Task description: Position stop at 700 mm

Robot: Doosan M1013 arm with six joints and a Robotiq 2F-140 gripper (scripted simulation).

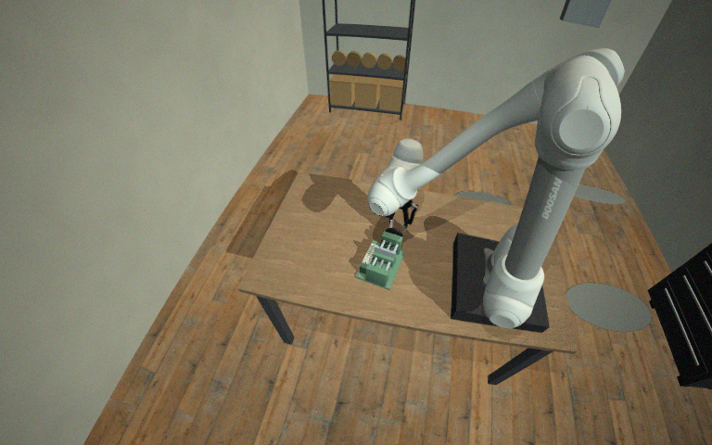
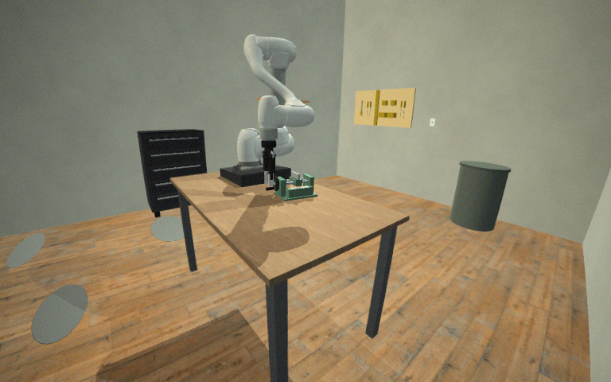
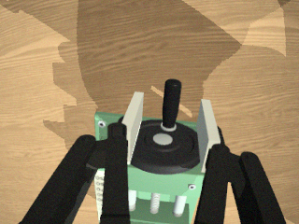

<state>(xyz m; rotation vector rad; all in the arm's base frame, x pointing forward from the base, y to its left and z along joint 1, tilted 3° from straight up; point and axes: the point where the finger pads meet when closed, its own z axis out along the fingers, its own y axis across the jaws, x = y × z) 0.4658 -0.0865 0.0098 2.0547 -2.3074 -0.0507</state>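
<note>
The green stop unit (image 1: pixel 377 275) (image 2: pixel 299 193) (image 3: pixel 154 179) sits on the table. Its black handwheel (image 1: pixel 393 231) (image 2: pixel 276 185) (image 3: pixel 163 163) is at one end, with a black crank handle (image 3: pixel 171 105) standing out from it. The grey stop (image 1: pixel 385 252) (image 2: pixel 295 175) rides on the rods and is out of the wrist view. The white scale (image 1: pixel 368 255) (image 3: pixel 99 196) shows only partly in the wrist view; its reading cannot be made out. My gripper (image 1: pixel 398 227) (image 2: pixel 269 183) (image 3: pixel 170 109) is open, part-wide, with its fingers on either side of the handwheel and handle, gaps showing at the handle.
The wooden table (image 1: pixel 310 251) (image 2: pixel 347 225) carries the arm's black base plate (image 1: pixel 472 278) (image 2: pixel 243 179). A shelf rack (image 1: pixel 367 31), a black drawer cabinet (image 2: pixel 173 161) and a grey bin (image 2: pixel 478 198) stand away from the table.
</note>
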